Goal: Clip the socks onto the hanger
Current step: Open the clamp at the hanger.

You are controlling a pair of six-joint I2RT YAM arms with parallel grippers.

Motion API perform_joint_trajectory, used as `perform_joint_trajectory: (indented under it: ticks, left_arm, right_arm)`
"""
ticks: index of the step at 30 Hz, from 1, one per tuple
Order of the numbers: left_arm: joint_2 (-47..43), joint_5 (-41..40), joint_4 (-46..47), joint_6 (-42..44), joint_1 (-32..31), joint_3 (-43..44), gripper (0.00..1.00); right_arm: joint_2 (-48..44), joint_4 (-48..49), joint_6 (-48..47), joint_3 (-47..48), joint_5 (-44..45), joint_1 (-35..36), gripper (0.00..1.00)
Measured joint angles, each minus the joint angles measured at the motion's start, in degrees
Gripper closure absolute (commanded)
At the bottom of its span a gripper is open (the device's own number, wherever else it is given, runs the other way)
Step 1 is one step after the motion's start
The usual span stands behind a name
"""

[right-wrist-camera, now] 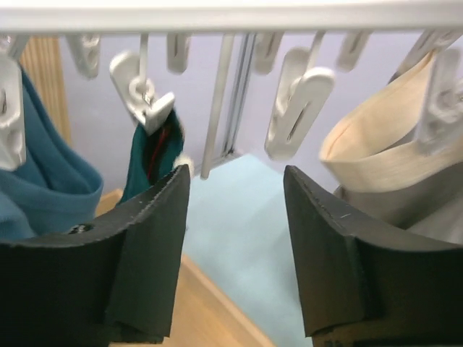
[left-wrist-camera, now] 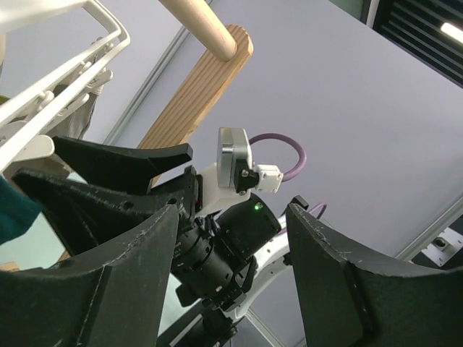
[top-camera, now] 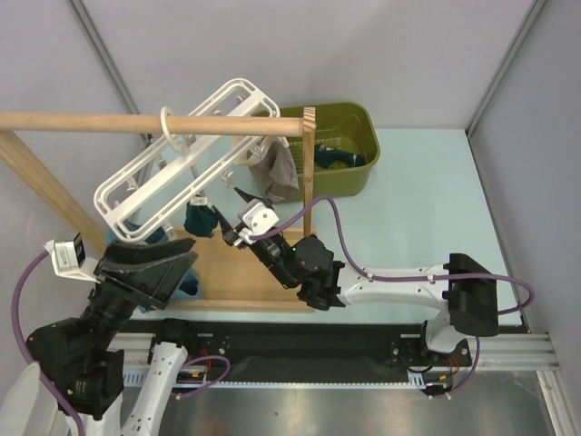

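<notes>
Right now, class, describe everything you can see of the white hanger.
The hanger is a white plastic rectangle of bars. It hangs tilted, its ring looped over the wooden rod. Small white pegs dangle beneath it; some grip teal socks, another a beige cloth.

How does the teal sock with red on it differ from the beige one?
The teal sock is dark and hangs narrow, some red showing; the beige sock is pale, its mouth gaping wide. Teal hangs left of the right gripper, beige right. Both hang from pegs on the hanger.
</notes>
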Motion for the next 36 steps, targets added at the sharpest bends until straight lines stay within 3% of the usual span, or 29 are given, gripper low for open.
perform_joint_trajectory:
  ticks: [12, 24, 27, 30, 36]
  left_arm:
    - [0.0, 1.14, 0.07, -0.09, 0.0, 0.2, 0.32]
    - [-0.07, 2.21, 0.85, -0.98, 0.0, 0.2, 0.34]
    - [0.42, 3.08, 0.74, -0.96, 0.0, 0.22, 0.37]
    - [3.15, 4.46, 0.15, -0.76, 0.0, 1.07, 0.39]
    - [11.56, 4.28, -3.21, 2.05, 0.0, 6.56, 0.44]
  right_arm:
    - [-0.02, 4.04, -3.21, 0.04, -0.17, -1.97, 0.51]
    - [-0.02, 4.24, -2.29, 0.07, -3.34, -4.83, 0.74]
    - [-0.02, 4.44, -2.05, 0.07, -4.39, -4.76, 0.83]
    - [-0.13, 4.37, -2.01, 0.02, -5.62, -4.5, 0.99]
    - [-1.42, 2.71, -1.6, 0.0, -5.68, -3.08, 1.0]
